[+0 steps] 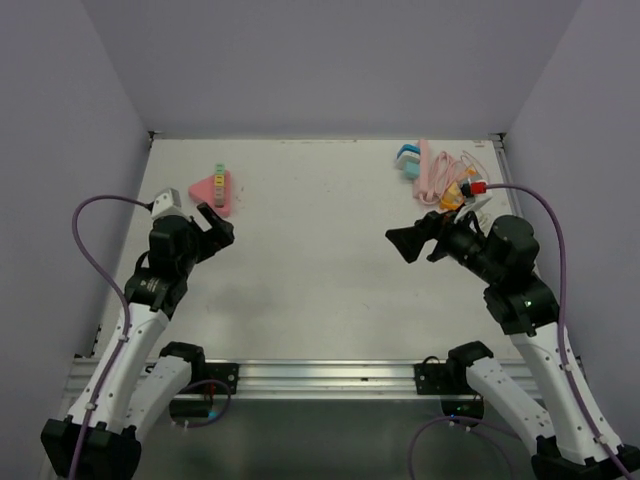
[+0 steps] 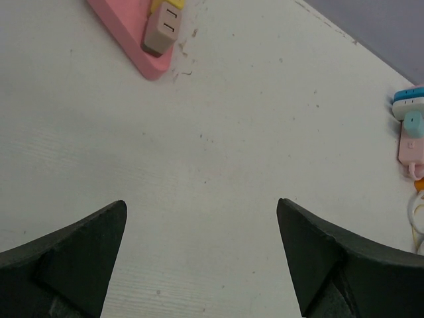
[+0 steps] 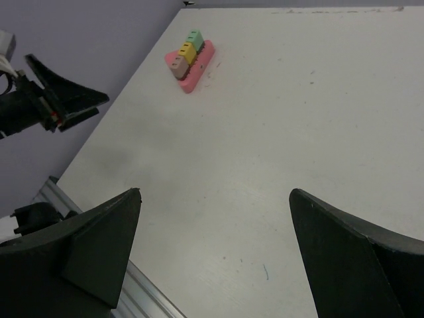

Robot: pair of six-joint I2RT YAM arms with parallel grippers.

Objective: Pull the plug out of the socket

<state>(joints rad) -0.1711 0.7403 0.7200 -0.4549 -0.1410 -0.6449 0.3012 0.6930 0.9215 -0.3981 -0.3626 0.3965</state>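
The white table (image 1: 320, 250) lies bare across its wide middle, where the left fingers (image 2: 73, 265) and right fingers (image 3: 86, 258) hover spread apart and hold nothing, the tangled cords (image 1: 445, 180) crowd the far-right corner, and the pink socket (image 1: 213, 192) near the far-left edge carries three plugs (image 1: 217, 172).

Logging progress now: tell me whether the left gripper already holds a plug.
No, the left gripper is open and empty, and the beige plug sits on the pink socket strip, apart from it.

Robot lab cell: white table (image 1: 330, 290) within plain lavender walls (image 1: 330, 60), aluminium rail (image 1: 320, 372)
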